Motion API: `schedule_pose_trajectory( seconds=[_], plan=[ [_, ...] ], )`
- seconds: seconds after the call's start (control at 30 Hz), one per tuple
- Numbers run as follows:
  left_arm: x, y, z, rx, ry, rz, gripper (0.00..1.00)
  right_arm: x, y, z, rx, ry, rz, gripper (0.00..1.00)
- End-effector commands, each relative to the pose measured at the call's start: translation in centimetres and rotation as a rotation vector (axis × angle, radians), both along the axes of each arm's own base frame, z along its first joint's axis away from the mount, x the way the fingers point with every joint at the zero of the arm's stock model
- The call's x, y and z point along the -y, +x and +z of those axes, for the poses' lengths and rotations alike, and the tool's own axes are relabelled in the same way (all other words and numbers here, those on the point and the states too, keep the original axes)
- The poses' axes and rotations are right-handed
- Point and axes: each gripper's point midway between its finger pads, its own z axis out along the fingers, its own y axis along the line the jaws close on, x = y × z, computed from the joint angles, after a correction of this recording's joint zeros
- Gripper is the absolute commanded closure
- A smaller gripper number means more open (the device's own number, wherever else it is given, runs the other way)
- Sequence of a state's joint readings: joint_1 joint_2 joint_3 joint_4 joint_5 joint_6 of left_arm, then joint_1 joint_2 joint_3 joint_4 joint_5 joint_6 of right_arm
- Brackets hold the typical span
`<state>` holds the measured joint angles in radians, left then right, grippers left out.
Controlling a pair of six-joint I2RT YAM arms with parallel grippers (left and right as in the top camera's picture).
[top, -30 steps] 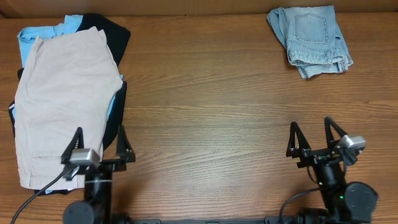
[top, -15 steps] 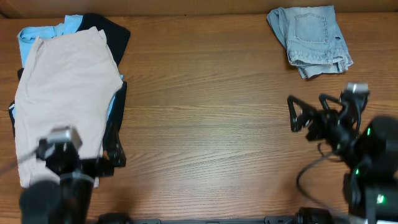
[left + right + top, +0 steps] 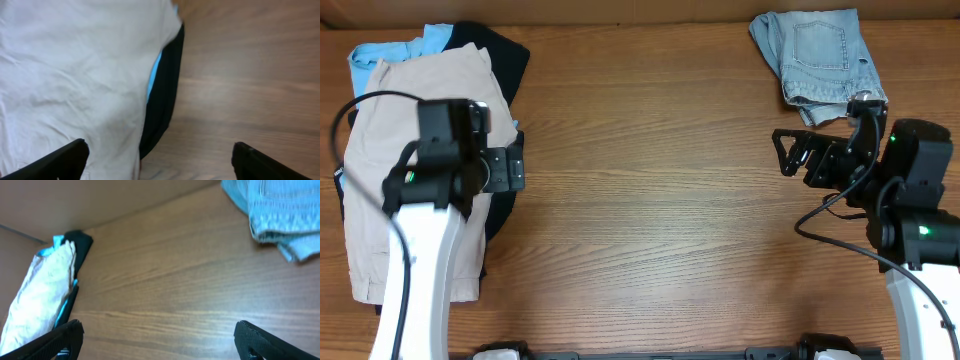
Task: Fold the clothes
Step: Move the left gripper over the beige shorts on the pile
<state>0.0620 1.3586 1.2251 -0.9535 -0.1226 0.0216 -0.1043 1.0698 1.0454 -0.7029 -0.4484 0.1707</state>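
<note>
The clothes lie in two places. A pile at the left has large beige shorts [image 3: 410, 150] on top of black trousers [image 3: 502, 55] and a light-blue shirt [image 3: 390, 50]. Folded denim shorts [image 3: 820, 60] lie at the back right. My left gripper [image 3: 510, 170] hovers open over the pile's right edge. In the left wrist view one finger [image 3: 65, 160] is over the beige shorts [image 3: 75, 65], the other over bare wood, with the black trousers [image 3: 165, 100] between. My right gripper [image 3: 786, 153] stands open in front of the denim shorts [image 3: 280, 210], over bare wood.
The wooden table [image 3: 650, 180] stretches between the pile and the denim shorts. A brown wall [image 3: 100, 200] runs along the table's far edge. The pile [image 3: 45, 290] shows far left in the right wrist view.
Both arms have swung away from the front edge. The left gripper moved back over the pile's right edge. The right gripper moved back toward the denim shorts.
</note>
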Motion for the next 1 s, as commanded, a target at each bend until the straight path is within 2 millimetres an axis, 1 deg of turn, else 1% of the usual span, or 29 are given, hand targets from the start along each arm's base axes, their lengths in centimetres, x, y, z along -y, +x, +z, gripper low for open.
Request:
schedule_pose_trajectory(
  seconds=[0.0,0.03,0.13,0.27,0.3,0.37,0.43,0.53,0.6,0.67,0.73,0.8,0.9,0.97],
  plan=[
    [-1.7,0.7,-2.4,-0.109,0.091,-0.036,0.12,0.0,0.1,0.6,0.011,-0.001,0.009,0.01],
    [-2.1,0.8,-3.2,-0.134,0.094,-0.029,0.16,0.0,0.1,0.5,0.006,-0.001,0.009,0.03],
    [-3.4,0.5,-5.8,-0.226,0.086,0.004,0.18,0.0,0.0,0.2,-0.004,-0.01,0.017,0.09],
    [-5.3,-0.9,-9.1,-0.357,0.056,0.082,0.2,0.0,-0.1,-0.1,-0.017,-0.008,0.017,0.09],
    [-5.8,-1.4,-10.2,-0.403,0.043,0.096,0.2,0.0,-0.1,-0.3,-0.027,-0.011,0.013,0.09],
    [-6.2,-2.0,-11.5,-0.456,0.031,0.107,0.2,0.1,0.1,-0.8,-0.044,-0.013,0.008,0.09],
    [-6.1,-2.2,-12.5,-0.488,0.021,0.107,0.22,0.2,0.3,-1.3,-0.06,-0.01,0.008,0.09],
    [-5.7,-2.1,-13.5,-0.505,0.006,0.096,0.23,0.2,0.7,-2.1,-0.087,-0.007,0.009,0.09],
    [-5.2,-2.0,-13.8,-0.511,-0.006,0.084,0.25,0.2,0.8,-2.6,-0.104,-0.005,0.009,0.1],
    [-4.6,-1.9,-14.0,-0.514,-0.025,0.059,0.31,0.2,1.0,-3.1,-0.12,-0.003,0.009,0.1],
    [-4.2,-1.9,-14.1,-0.521,-0.03,0.04,0.38,0.2,1.1,-3.5,-0.135,-0.002,0.009,0.12],
    [-4.2,-2.0,-14.1,-0.524,-0.029,0.038,0.42,0.2,1.1,-3.7,-0.143,-0.001,0.01,0.12],
    [-4.2,-2.0,-14.1,-0.526,-0.026,0.04,0.53,0.2,1.0,-3.7,-0.144,-0.001,0.009,0.13],
    [-4.5,-2.1,-14.1,-0.529,-0.011,0.044,0.57,0.2,1.0,-3.7,-0.144,-0.001,0.009,0.13]
  ],
)
